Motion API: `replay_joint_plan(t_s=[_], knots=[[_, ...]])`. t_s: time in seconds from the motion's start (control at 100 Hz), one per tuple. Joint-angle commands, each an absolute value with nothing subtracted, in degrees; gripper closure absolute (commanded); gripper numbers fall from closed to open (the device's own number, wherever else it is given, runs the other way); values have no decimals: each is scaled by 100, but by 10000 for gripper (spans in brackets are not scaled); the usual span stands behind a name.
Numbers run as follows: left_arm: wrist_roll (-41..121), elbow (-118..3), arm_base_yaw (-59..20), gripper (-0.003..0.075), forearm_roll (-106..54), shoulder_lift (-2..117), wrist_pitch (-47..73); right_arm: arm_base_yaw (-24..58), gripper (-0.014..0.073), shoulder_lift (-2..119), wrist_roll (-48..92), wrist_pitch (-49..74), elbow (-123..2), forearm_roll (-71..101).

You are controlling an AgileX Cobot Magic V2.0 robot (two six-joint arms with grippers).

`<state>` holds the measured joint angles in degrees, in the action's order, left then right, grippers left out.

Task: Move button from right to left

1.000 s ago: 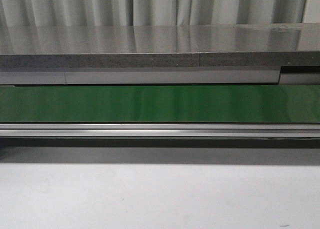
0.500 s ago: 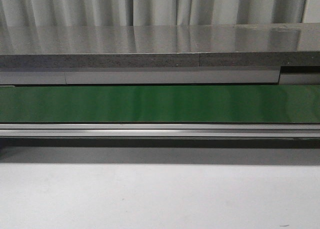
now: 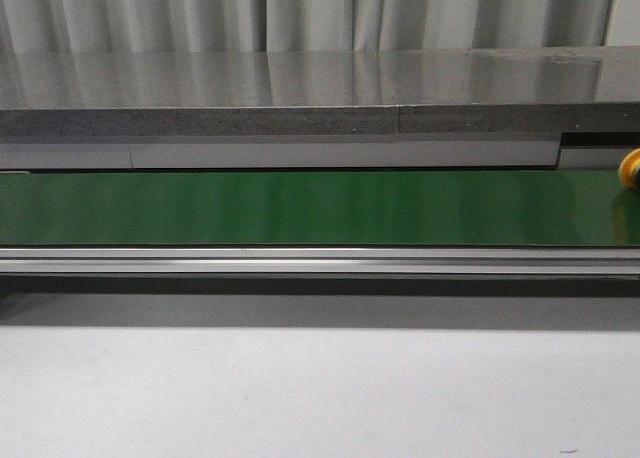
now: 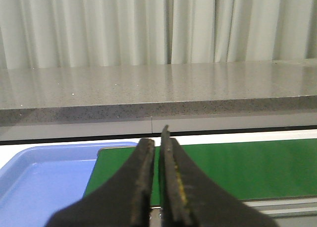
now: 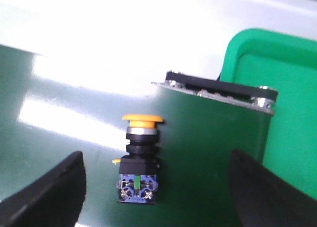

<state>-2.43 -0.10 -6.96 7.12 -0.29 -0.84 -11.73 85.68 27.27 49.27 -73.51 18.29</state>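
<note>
1. Right now the button (image 3: 631, 167) sits at the far right end of the green belt (image 3: 300, 208), only its orange-yellow cap peeking into the front view.
2. From the right wrist view, the button (image 5: 140, 157) lies on its side on the belt between the two fingers of the right tool (image 5: 156, 192), which stands wide and holds nothing; a green tray (image 5: 282, 103) lies just beyond the belt's end.
3. Over at the left end the left tool (image 4: 159, 187) is narrow, its jaws nearly touching, with nothing between them, near a blue tray (image 4: 44, 177).
4. Risk: the round cap could let the button roll or skid as the fingers close, so one finger may nudge it off the belt's end.
5. Risk: gripping the cap instead of the boxy black body would likely let it slip.
</note>
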Motion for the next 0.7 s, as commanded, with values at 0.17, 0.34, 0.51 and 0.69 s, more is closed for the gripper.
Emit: replay_joint_plan(t_s=[0.17,0.34,0.51,0.69], knots=[[-299,221,-721,715,670,-241,-514,-885,45,7191,2792,3509,-6504,2065],[-299,221,-721,715,670,-241,-514,-371,45,6311,3008,2284,-5405,2059],[-299,221,-721,715,670,-241,-514,14,45,5422,3101,1424,-4262,2059],[-299,221,-721,715,670,-241,-514,159,45,4342,3101,813,-3226,2145]])
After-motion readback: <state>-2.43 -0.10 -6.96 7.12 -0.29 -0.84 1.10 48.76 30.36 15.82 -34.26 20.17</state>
